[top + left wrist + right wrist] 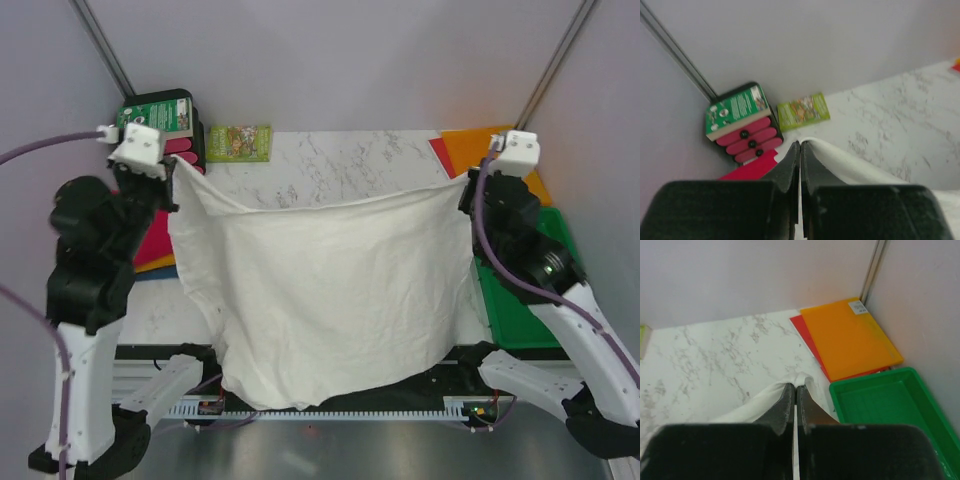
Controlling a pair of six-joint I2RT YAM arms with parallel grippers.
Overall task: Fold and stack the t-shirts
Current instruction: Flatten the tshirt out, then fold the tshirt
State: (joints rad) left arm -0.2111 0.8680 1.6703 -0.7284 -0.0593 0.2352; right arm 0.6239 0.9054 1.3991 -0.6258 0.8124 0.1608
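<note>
**Holding white tee stretched between both arms**

White t-shirt (320,290) hangs like a sheet over mid worktop (340,165). Its top edge runs left-right w/ a shallow sag, and the bottom hem drapes past the near edge. Left end effector (800,145) is pinched tight on the top-left corner of the cloth, toward the far-left corner of the worktop. Right end effector (794,387) is clamped the same way on the top-right corner, toward the right edge. Both wrist views show the jaws all but closed, w/ only a thin fold of fabric between.

Handling, my read: thin, light, v. soft cloth w/ no stiffness, so it'll sag, crease & swing w/ any move. It looks slippy in such a small pinch, and a corner could slide out if the arms pull apart too hard. Corners/hems are the best holds; grabbing mid-panel would just bunch it. Prob needs laying flat on the worktop before a fold.

Folded pile (152,245) (pink, orange, blue showing) sits at the left edge, partly hidden behind the left arm. Green tray (515,320) is at the right edge and orange sheet (475,145) in the far-right corner; neither is part of the job.
</note>
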